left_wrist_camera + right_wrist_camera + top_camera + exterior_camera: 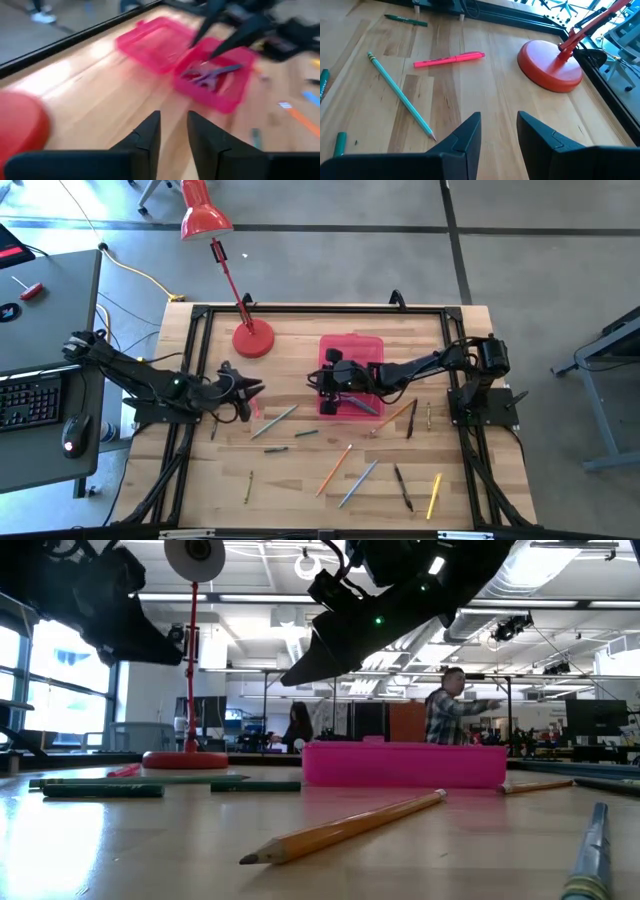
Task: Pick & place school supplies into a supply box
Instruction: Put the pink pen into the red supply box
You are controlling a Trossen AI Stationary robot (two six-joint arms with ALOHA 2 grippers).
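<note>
Both empty and parted, the right gripper [322, 379] hovers over the pink box [366, 345] that holds scissors [212, 76], perhaps just released, while the left gripper [250, 392] moves beside a pink pen [449, 59].

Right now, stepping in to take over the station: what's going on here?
Two robot arms are filling an open pink supply box with school supplies. The right gripper hovers over the box, open and empty; purple scissors already lie inside. The left gripper, empty, moves left of it. Many pencils remain on the table.
</note>
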